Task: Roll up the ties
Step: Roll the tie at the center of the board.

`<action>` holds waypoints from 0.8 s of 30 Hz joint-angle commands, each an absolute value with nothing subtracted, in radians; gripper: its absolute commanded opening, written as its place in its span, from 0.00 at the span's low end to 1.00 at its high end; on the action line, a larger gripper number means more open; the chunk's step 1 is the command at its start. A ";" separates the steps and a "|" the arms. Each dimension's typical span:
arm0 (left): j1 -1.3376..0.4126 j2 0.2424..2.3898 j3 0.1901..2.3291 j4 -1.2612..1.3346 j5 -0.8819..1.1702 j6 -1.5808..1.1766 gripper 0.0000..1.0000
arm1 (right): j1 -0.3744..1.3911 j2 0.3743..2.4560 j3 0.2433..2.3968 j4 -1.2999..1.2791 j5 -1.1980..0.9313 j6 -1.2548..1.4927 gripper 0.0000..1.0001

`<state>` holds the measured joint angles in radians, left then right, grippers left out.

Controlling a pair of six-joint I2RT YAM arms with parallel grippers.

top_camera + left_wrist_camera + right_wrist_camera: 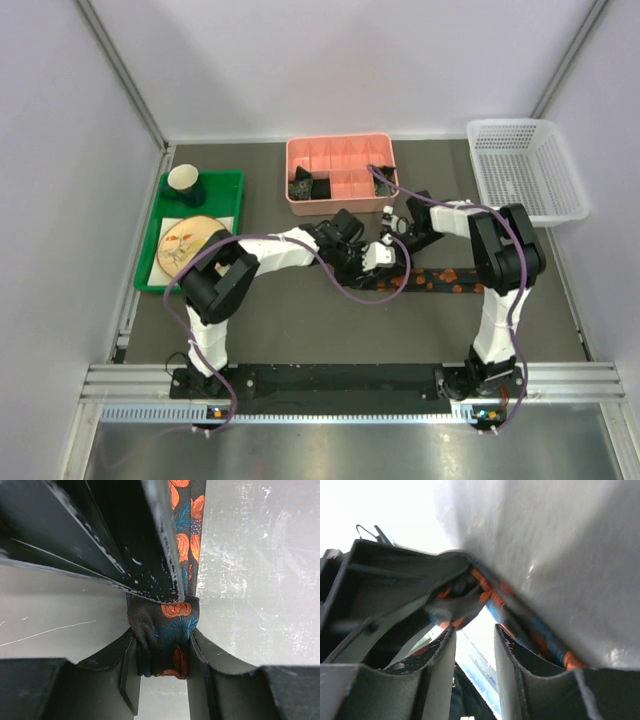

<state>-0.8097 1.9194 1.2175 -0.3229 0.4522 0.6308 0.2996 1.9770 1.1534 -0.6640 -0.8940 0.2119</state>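
The red-orange tie (445,279) is narrow black fabric printed with red-orange blotches and touches of blue. Its free length lies flat on the desk (300,320), stretched from the middle out toward the right. Its left end is wound into a small, tight roll (172,630), pinched between the fingers of the left hand (164,640), with the strip running off from the roll. Two dark rolled ties (300,184) sit in the near-left and near-right compartments of the pink box (340,206).

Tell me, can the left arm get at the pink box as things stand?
Probably not yet: the left tool is clamped on the rolled end of the orange-print tie. The pink box lies just beyond, open-topped.
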 commanded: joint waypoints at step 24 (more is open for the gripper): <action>-0.867 2.016 1.276 -0.517 0.267 0.606 0.34 | 0.324 1.991 1.147 -0.531 -0.921 0.233 0.00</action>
<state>-0.8654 1.9556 1.3113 -0.4496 0.3141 0.6243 0.3092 1.9892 1.1164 -0.5255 -1.0042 0.2955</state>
